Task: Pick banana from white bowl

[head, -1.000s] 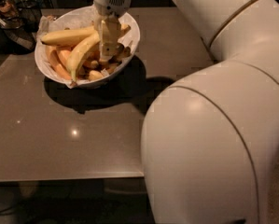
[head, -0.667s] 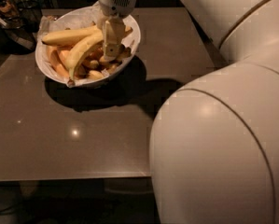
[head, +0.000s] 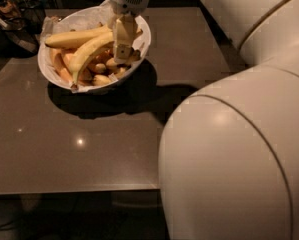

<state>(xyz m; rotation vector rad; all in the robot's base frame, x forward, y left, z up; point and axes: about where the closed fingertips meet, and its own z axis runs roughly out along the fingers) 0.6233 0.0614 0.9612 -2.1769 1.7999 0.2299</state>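
Observation:
The white bowl [head: 142,43] stands at the back left of the brown table, lined with white paper. The banana [head: 74,38], pale, long and nearly straight, lies across the bowl's top, stem end to the left. A thicker, curved yellow banana [head: 88,55] lies just below it. My gripper [head: 121,48] points down into the right half of the bowl, at the right ends of both bananas, and hides where they end. Nothing is lifted out of the bowl.
Small stubby bananas [head: 102,78] and orange pieces [head: 59,68] fill the bowl's bottom. Dark objects [head: 14,19] stand at the back left corner. My large white arm [head: 239,134] covers the right side. The table's front edge [head: 74,189] runs below.
My gripper has shifted slightly right over the bowl and stays low in it. The arm's bulk has moved right in view. The curved banana has moved slightly.

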